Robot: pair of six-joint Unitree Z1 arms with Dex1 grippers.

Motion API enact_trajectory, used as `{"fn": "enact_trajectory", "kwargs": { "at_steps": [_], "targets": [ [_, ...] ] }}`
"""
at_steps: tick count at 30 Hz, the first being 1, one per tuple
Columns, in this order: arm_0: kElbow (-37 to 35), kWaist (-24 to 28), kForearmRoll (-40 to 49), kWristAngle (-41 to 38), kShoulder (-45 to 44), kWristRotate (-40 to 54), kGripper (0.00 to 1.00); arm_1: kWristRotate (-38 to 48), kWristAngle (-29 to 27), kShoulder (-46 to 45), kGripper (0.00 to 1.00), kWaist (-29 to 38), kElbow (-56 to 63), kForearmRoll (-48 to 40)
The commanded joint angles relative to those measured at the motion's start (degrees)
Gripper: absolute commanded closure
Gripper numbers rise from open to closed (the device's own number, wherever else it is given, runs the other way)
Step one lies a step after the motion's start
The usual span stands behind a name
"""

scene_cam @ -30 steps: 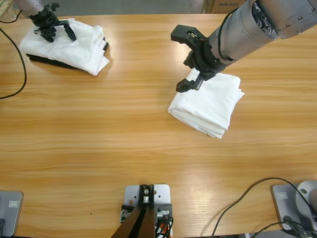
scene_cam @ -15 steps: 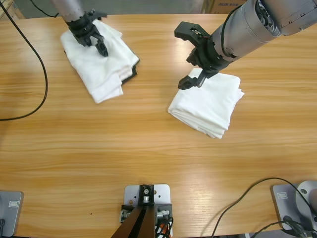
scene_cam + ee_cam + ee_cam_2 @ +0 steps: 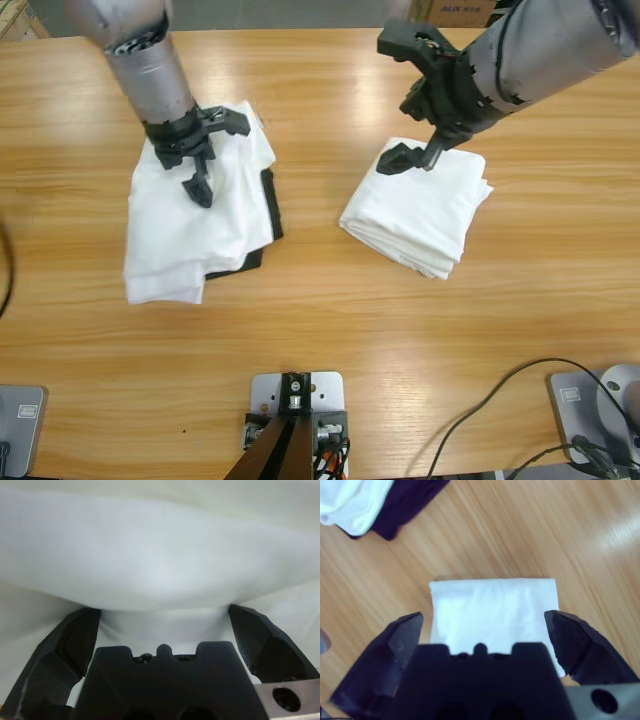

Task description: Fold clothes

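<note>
Right of centre, a folded white T-shirt (image 3: pixel 420 205) lies flat on the table (image 3: pixel 320 300). My right gripper (image 3: pixel 402 100) hangs open well above its far left corner, holding nothing; the right wrist view looks down on the same shirt (image 3: pixel 492 605) between the spread jaws of the right gripper (image 3: pixel 484 616). At the left, my left gripper (image 3: pixel 212 152) presses open onto a loosely folded white garment (image 3: pixel 185 235) lying on a black folded garment (image 3: pixel 270 205). White cloth (image 3: pixel 160 555) fills the left wrist view and bulges between the spread jaws of the left gripper (image 3: pixel 164 611).
Bare wood separates the two piles and runs along the front of the table. The right wrist view shows the black garment (image 3: pixel 410 500) and a white edge (image 3: pixel 350 502) of the left pile at its top left. Cables (image 3: pixel 500 400) lie near the front right corner.
The left arm has dragged the white and black pile from the far left corner toward the table's middle and front. The right gripper has shifted slightly right and back, staying open.
</note>
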Motion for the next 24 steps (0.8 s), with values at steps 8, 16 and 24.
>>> {"fn": "enact_trajectory", "kwargs": {
  "at_steps": [8,16,24],
  "targets": [
    [24.46,-10.77,-17.22,1.62,-7.94,2.69,0.0,5.28,-0.45,-5.83,0.009,-0.36,8.61,1.09],
    [11.07,-5.77,-17.26,-0.63,-19.64,-7.41,0.0,7.23,-0.96,-14.54,0.009,-0.54,3.06,2.67],
    [-6.98,-4.12,-17.03,-34.52,-6.41,-59.2,0.046,35.65,10.36,-19.99,0.004,-20.73,16.94,-4.66]
  ]
}}
